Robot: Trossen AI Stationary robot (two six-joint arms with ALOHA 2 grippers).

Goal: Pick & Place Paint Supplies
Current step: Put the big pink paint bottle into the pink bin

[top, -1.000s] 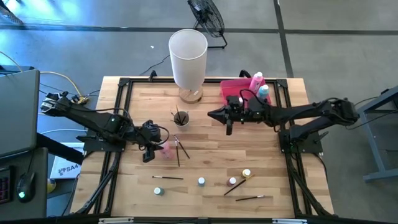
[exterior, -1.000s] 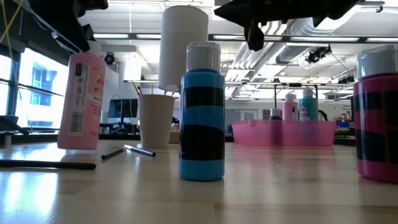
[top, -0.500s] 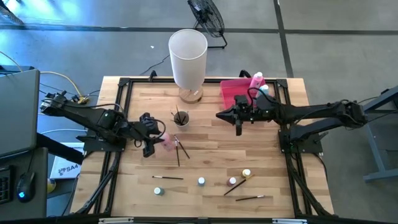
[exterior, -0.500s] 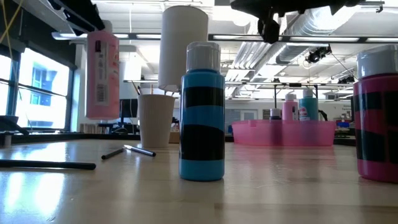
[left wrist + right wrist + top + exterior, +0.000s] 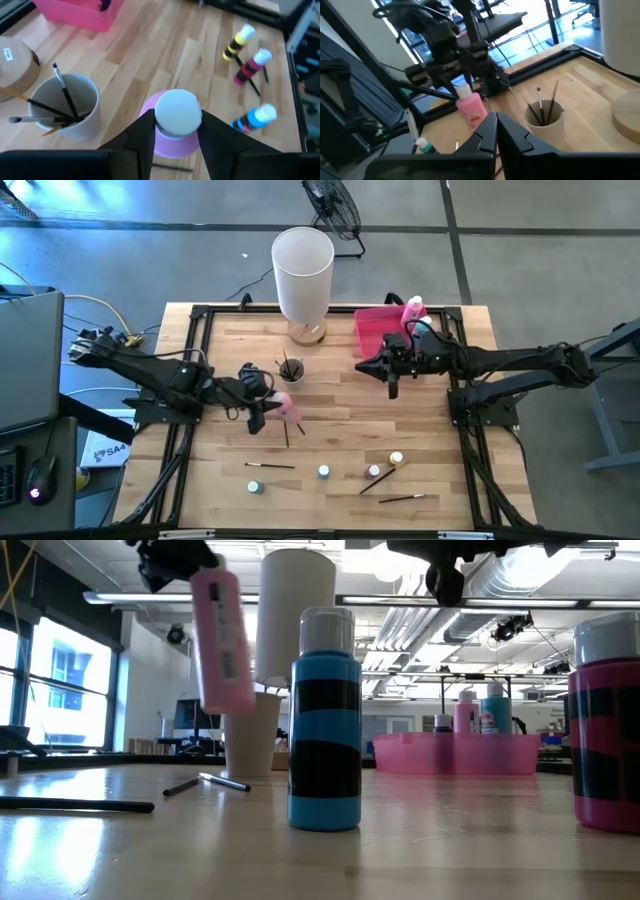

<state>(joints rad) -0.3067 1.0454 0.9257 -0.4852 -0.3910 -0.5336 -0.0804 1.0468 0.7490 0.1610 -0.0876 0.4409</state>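
The pink paint bottle (image 5: 222, 638) is tall and slim, with a pale cap and a printed label down its side. It hangs tilted in the air, clear of the bench (image 5: 330, 430), left of centre and just near of the small cup (image 5: 291, 369) that holds paintbrushes. The left pincer (image 5: 262, 402) grasps it by the cap end, one finger on each side. The right pincer (image 5: 392, 386) is clenched on nothing, hovering right of centre beside the pink tray (image 5: 375, 330), which already holds a pink and a teal bottle.

The bench is pale wood planks in a black frame. Tiny bottles and loose brushes lie along its near part. A tall white cylinder (image 5: 302, 268) stands at the far edge. Beyond it, there are ceiling ducts, strip lights and large windows.
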